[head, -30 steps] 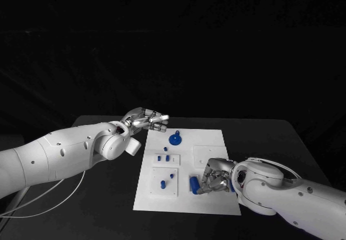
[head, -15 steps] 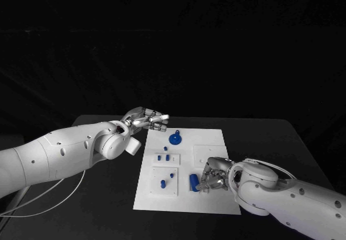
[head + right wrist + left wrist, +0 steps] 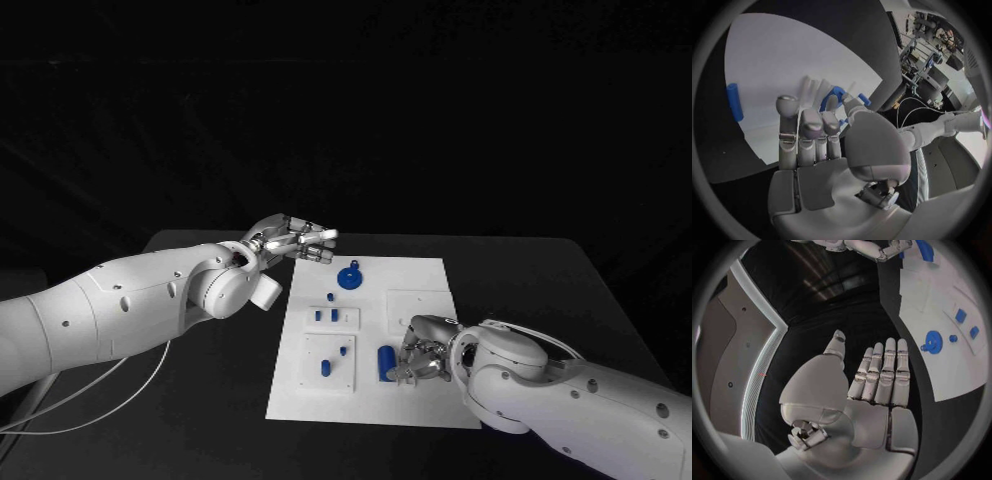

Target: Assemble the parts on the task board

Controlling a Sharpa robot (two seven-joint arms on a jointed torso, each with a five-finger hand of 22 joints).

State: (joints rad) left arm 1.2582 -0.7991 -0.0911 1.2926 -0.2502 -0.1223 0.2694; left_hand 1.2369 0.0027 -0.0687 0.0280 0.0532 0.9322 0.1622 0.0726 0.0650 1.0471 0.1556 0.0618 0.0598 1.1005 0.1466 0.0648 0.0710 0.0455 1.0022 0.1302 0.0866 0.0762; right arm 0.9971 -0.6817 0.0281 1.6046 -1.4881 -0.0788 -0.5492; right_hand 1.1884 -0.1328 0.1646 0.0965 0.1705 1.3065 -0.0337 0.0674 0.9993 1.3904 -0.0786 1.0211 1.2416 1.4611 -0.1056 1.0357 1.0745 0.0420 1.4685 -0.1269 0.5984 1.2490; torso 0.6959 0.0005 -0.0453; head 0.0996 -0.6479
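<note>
Over the task board (image 3: pixel 433 275), near its front edge, the right hand (image 3: pixel 423 360) hovers just beside a blue cylinder part (image 3: pixel 387 363). Its wrist view shows the fingers apart, gripping nothing, that cylinder (image 3: pixel 734 101) lying free. The left hand (image 3: pixel 293 239) hangs at the board's far left corner; its wrist view shows flat, empty fingers (image 3: pixel 884 371).

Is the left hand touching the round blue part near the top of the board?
Apart. The left wrist view shows the left hand open over black table, bare white board between it and the round blue part.
</note>
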